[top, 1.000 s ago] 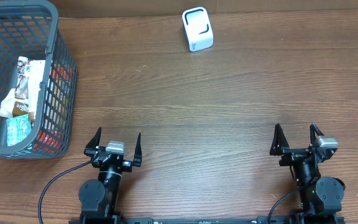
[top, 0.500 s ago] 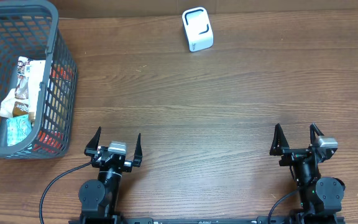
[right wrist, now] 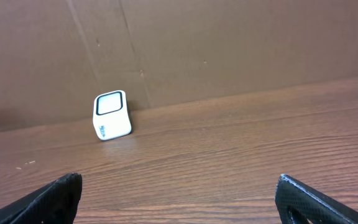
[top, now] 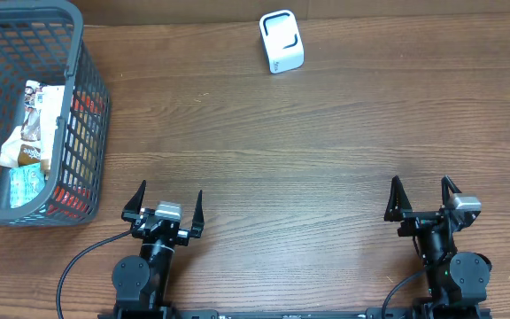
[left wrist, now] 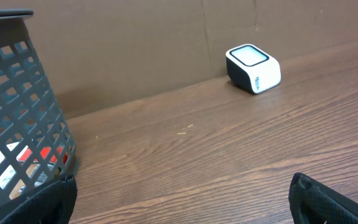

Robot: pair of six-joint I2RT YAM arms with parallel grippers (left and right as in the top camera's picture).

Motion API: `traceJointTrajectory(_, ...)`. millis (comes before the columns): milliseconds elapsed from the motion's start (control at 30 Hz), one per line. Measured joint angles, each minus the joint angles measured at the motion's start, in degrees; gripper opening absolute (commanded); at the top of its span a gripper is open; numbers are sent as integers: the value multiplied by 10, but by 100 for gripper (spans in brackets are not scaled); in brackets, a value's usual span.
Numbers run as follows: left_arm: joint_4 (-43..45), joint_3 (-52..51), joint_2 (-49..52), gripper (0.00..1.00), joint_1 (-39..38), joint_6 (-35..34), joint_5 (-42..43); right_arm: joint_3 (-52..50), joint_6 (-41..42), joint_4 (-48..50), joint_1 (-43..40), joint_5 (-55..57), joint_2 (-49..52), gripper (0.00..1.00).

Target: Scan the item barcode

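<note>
Packets (top: 32, 124), the goods to be scanned, lie inside the grey mesh basket (top: 93, 133) at 10 o'clock on the wooden table (top: 282, 151). Seen from overhead, 1 is white and brown and 1 is pale blue. Something red shows through the basket's wall, but I cannot tell what it is. No barcode can be read on any of them.

The scanner (top: 282, 42), a small white box with a dark-framed window on its top face, stands at 12 o'clock near the table's far edge, well apart from the basket.

The left gripper (top: 168, 197) sits at 7 o'clock with its 2 fingers spread wide and nothing between them. From its wrist camera the basket fills the 9 o'clock side and the scanner lies toward 1 o'clock, against a brown cardboard wall (left wrist: 135, 43).

The right gripper (top: 421, 188) sits at 5 o'clock, likewise spread wide and empty. Its wrist camera finds the scanner toward 9 o'clock.

Both grippers are well apart from the basket and the scanner, touching neither.
</note>
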Motion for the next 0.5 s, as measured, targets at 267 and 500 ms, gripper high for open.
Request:
traceJointTrajectory(267,0,0,0,100,0,-11,1,0,0,0,0,0,0,100)
traceJointTrajectory(500,0,0,0,100,0,-37,2,0,0,0,0,0,0,100)
